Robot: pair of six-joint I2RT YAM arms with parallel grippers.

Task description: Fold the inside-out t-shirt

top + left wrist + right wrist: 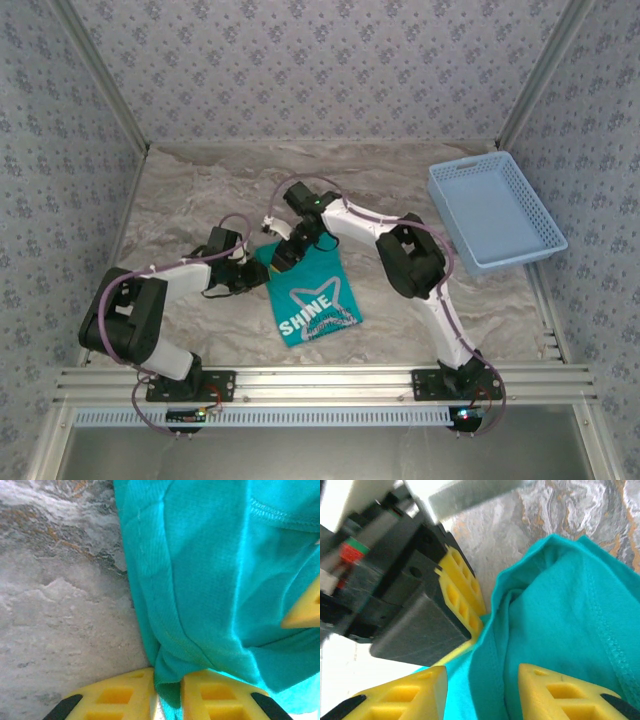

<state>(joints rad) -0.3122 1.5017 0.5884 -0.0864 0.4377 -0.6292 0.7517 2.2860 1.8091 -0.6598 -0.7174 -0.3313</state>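
I see both arms bent inward over the t-shirt (312, 295), lying mid-way across the table (190, 200); left gripper (167, 692) pinches a fold at its edge; right gripper (482, 690) stands parted, loose cloth between its fingers.

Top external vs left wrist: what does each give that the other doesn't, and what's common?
Top external gives the layout: the whole t-shirt lying on the marble table, its white SHINE print facing up, the light blue basket at the far right, and the left arm and right arm meeting at the shirt's far edge. Left wrist gives the grip: the left gripper shut on a bunched fold of teal cloth, plus a stitched hem. Shared: the teal shirt and the marbled tabletop.
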